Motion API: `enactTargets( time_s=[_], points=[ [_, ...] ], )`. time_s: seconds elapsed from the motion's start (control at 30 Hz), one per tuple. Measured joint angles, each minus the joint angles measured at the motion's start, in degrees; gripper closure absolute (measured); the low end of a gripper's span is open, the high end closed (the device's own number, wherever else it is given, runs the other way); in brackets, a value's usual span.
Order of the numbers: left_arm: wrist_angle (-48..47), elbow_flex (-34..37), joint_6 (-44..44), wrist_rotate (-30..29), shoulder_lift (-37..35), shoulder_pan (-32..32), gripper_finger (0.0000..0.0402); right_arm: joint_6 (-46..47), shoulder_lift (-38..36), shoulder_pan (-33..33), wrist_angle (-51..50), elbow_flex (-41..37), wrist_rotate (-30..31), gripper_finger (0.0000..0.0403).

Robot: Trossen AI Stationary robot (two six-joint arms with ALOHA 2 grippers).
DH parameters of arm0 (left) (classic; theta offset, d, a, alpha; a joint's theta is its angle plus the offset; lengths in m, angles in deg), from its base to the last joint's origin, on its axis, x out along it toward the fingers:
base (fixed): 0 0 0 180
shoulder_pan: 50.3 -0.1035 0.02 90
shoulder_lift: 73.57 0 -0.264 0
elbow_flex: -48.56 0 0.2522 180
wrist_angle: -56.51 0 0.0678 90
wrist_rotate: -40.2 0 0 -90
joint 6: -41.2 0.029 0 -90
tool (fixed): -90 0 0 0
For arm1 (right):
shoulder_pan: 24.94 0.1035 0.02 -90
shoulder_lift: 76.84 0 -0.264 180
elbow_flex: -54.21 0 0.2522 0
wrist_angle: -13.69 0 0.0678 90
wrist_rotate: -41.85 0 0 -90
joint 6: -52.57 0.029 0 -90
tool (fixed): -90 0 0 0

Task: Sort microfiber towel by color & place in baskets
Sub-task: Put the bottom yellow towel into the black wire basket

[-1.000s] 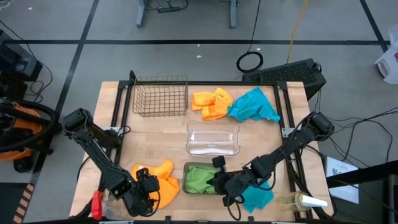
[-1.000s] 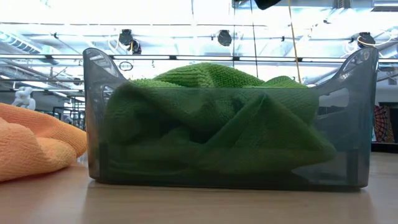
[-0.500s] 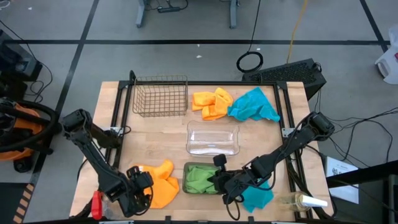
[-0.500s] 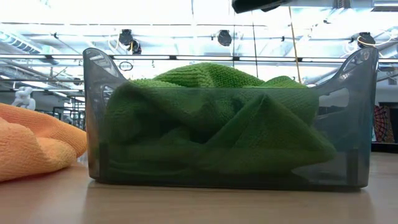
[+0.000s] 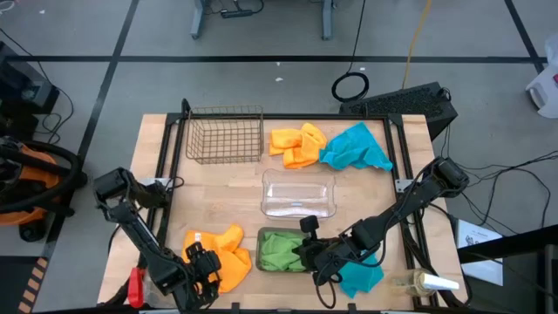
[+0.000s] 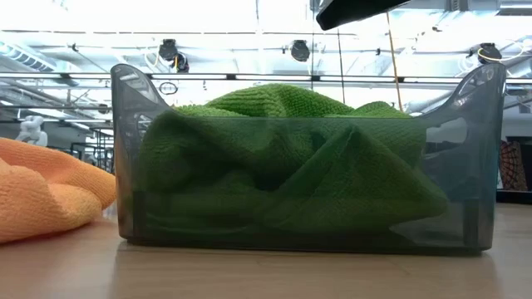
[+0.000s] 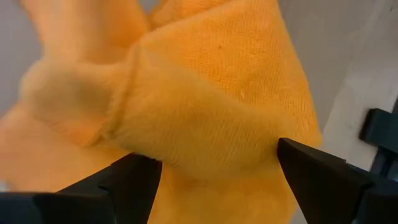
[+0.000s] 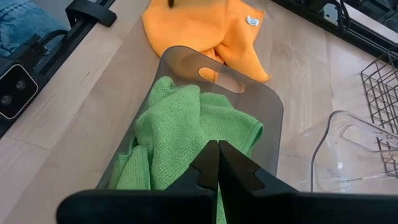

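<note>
The bench (image 5: 235,179) was a pale wooden top with a dark frame, standing on a grey floor crossed by dark lines, with cables and a black keyboard (image 5: 410,100) just off its far right corner. In the low view a hall with ceiling lamps lay behind it.

At the far edge stood the brown wire basket (image 5: 225,134), then an orange towel (image 5: 296,146) and, touching it, a teal towel (image 5: 356,148) toward the far right corner. The clear tray (image 5: 298,194) sat at the bench's middle.

At the near edge the grey tray (image 5: 261,236) held green towels (image 5: 279,251). The right gripper (image 5: 305,255) hovered over that tray with its fingers (image 8: 208,163) pressed together on nothing. A second teal towel (image 5: 359,279) lay under the right arm by the near right corner.

Near the near left corner, the left gripper (image 5: 202,267) had its fingers (image 7: 134,177) open over a second orange towel (image 5: 220,253), whose bunched fold filled the left wrist view. A red-handled tool (image 5: 135,286) lay at the near left corner.
</note>
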Motion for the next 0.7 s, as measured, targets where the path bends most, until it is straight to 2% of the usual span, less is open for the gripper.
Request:
enactTargets(
  time_s=[0.2,0.33,0.5,0.7],
  points=[
    [1.06,0.0,0.57,-0.58,4.17,-0.66,0.009,0.0,0.04,0.01,0.02,0.0,-0.04,0.0403],
    [1.24,0.0,2.22,-2.08,4.64,-1.22,0.013,0.0,0.07,0.02,0.13,0.0,-0.06,0.0403],
    [1.43,0.0,3.5,-3.38,4.68,-2.01,0.0223,0.0,0.09,0.0,0.13,0.0,-0.07,0.0403],
    [1.32,0.0,3.01,-3.55,4.69,-2.87,0.0368,0.0,0.09,0.01,0.13,0.0,-0.11,0.0403]
  ],
)
